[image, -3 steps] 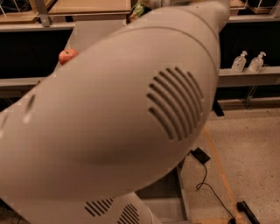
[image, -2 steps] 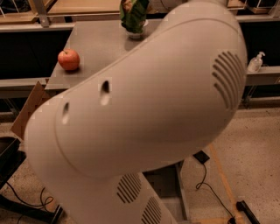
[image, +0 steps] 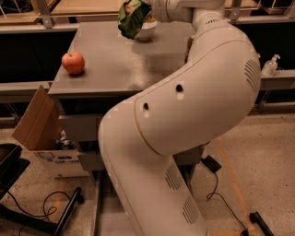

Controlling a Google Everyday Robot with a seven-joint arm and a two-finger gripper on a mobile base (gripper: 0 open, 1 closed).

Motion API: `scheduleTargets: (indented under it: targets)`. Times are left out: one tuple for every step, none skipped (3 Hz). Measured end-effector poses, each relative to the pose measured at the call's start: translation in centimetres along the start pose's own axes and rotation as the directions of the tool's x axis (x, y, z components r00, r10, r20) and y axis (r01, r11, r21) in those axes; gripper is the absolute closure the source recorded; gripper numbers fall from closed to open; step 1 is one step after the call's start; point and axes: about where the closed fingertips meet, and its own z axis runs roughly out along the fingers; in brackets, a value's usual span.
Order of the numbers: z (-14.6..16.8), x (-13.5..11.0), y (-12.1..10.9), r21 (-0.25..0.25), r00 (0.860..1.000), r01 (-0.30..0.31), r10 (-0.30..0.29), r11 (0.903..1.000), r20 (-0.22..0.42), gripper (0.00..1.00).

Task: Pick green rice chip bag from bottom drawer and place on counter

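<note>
The matte-grey counter (image: 138,64), smooth and rectangular, stands on a speckled floor (image: 258,152) beside an open cardboard box (image: 41,133) and carries a round red apple (image: 73,62) and a white bowl (image: 146,31), above which the gripper (image: 148,14) clasps the crinkly green rice chip bag (image: 131,18).

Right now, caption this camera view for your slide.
Gripper holds green rice chip bag over the counter, beside a bowl, apple apart.

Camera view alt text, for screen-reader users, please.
The gripper holds the green rice chip bag over the counter, by a white bowl at its far end. An apple sits at left; the arm fills the foreground.
</note>
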Motion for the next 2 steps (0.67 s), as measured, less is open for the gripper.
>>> scheduleTargets:
  targets:
    - [2.04, 0.03, 2.85, -0.011, 0.991, -0.107, 0.107, 0.9942, 0.075, 1.00]
    - [2.86, -0.38, 2.60, -0.010, 0.988, -0.120, 0.120, 0.9927, 0.095, 0.85]
